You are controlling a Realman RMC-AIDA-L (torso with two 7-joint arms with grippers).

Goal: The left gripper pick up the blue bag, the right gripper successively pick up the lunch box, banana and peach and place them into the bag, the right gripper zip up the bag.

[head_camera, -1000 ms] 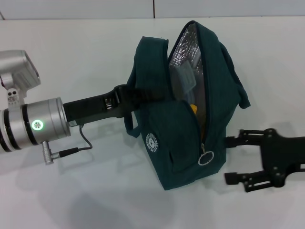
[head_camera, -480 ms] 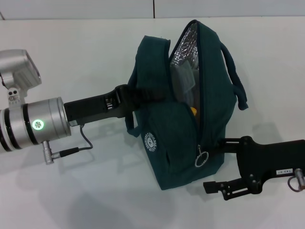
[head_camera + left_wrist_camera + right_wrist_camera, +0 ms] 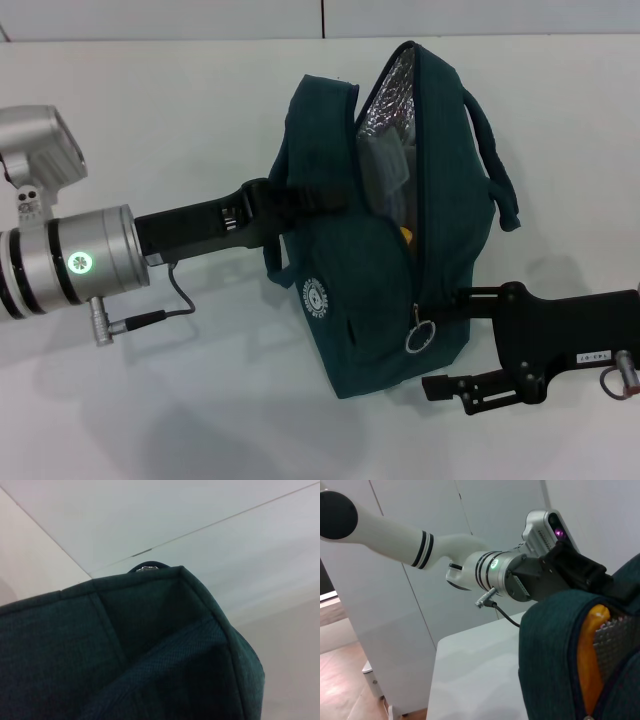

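Note:
The blue bag (image 3: 370,300) hangs above the white table, unzipped along its top, silver foil lining showing. My left gripper (image 3: 262,205) is shut on its near handle strap; in the left wrist view bag fabric (image 3: 150,655) fills the lower part. Inside the opening I see the clear lunch box (image 3: 385,165) and an orange bit of the banana (image 3: 407,233). The banana (image 3: 592,655) also shows in the right wrist view, beside the foil. The peach is hidden. My right gripper (image 3: 438,342) is open at the bag's lower end, its fingers either side of the ring zip pull (image 3: 420,338).
The white table (image 3: 180,400) spreads under and around the bag. A wall seam runs along its far edge. The left arm (image 3: 395,535) and left gripper (image 3: 580,572) reach in across the right wrist view.
My right gripper has moved left, up to the bag's lower end, and now straddles the zip pull. The bag has shifted a little. The left arm has held still.

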